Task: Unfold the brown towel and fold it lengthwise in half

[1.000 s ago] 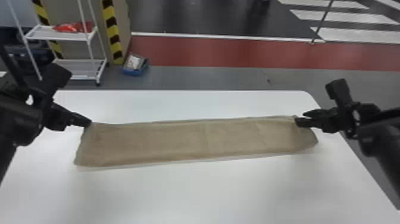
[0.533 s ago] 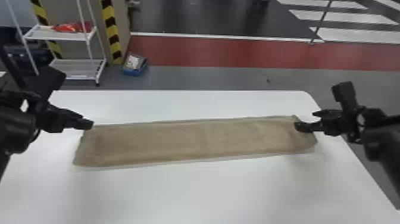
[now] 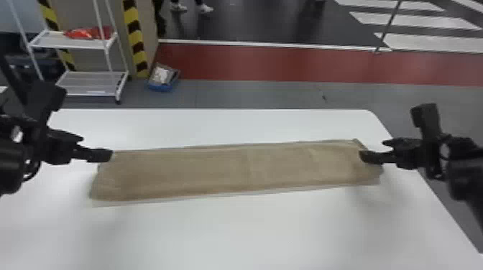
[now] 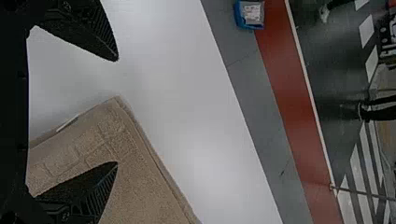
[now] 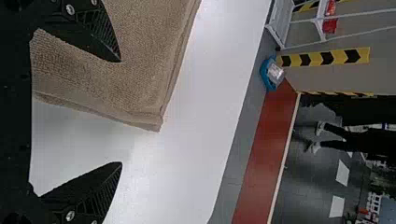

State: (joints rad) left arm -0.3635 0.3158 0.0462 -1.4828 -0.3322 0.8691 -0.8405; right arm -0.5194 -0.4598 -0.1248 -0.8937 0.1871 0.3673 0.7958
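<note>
Left pincer (image 3: pixel 97 147) and right pincer (image 3: pixel 372 149) both wide open, gripping nothing; each has one finger over an end of the brown towel (image 3: pixel 230 170), contact undetermined. Towel lies as a long, flat strip on the white tabletop (image 3: pixel 251 233).

The left arm (image 3: pixel 12 167) and right arm (image 3: pixel 463 172) stand at opposite sides, the left gripper (image 3: pixel 97 146) and right gripper (image 3: pixel 372 149) well apart and pointing inward, each with its two black fingers spread open.
</note>
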